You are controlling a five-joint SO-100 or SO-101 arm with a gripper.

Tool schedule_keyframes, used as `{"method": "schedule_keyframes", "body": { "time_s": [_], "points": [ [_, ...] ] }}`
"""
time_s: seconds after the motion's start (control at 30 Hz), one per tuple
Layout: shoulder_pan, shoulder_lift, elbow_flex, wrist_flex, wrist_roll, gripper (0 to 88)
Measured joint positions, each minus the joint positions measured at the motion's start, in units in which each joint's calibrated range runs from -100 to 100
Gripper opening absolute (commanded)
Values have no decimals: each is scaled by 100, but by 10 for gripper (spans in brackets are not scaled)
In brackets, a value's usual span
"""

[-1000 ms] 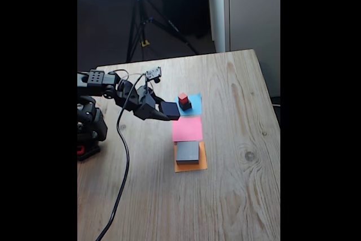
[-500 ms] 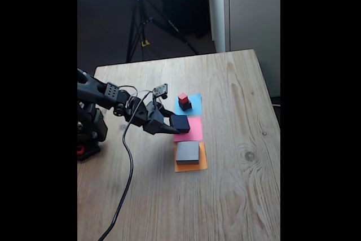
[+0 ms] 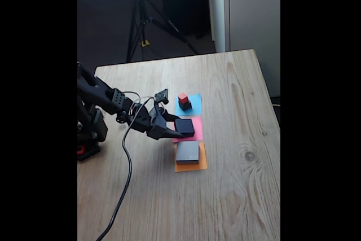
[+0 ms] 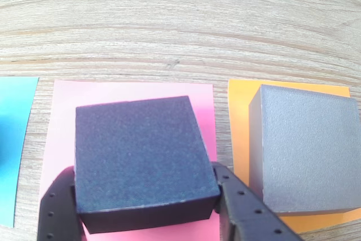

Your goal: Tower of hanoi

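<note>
My gripper (image 3: pixel 179 130) is shut on the medium black block (image 3: pixel 184 126), holding it low over the pink paper square (image 3: pixel 194 130). In the wrist view the black block (image 4: pixel 144 161) sits between my two fingers (image 4: pixel 59 207) above the pink square (image 4: pixel 130 91). The wide flat grey block (image 3: pixel 188 152) lies on the orange square (image 3: pixel 190 166); the wrist view shows that grey block (image 4: pixel 307 148) at the right. The tiny red cube (image 3: pixel 183 97) rests on the small dark grey block (image 3: pixel 185 105) on the blue square (image 3: pixel 193 108).
The wooden table (image 3: pixel 237 184) has free room to the right and front. A black cable (image 3: pixel 125 173) trails from the arm toward the front edge. The arm's base (image 3: pixel 89 131) stands at the left. A tripod (image 3: pixel 144 21) stands behind the table.
The arm has swung from beside the blue square to over the pink square and lowered, carrying the black block with it. The other blocks have not moved.
</note>
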Motion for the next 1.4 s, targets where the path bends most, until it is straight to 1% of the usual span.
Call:
{"method": "schedule_keyframes", "body": {
  "time_s": [0.17, 0.4, 0.6, 0.9, 1.07, 1.23, 1.3, 1.4],
  "points": [
    [-31, 137, 148, -368, 0, 173],
    [-41, 188, 243, -616, 0, 267],
    [-41, 188, 243, -649, 0, 311],
    [-31, 171, 243, -681, 0, 305],
    [-62, -342, 296, -368, 0, 262],
    [-124, -1206, 296, 488, 0, 189],
    [-155, -1590, 269, 953, 0, 146],
    [-217, -2155, 52, 1809, 0, 122]
  ]
}}
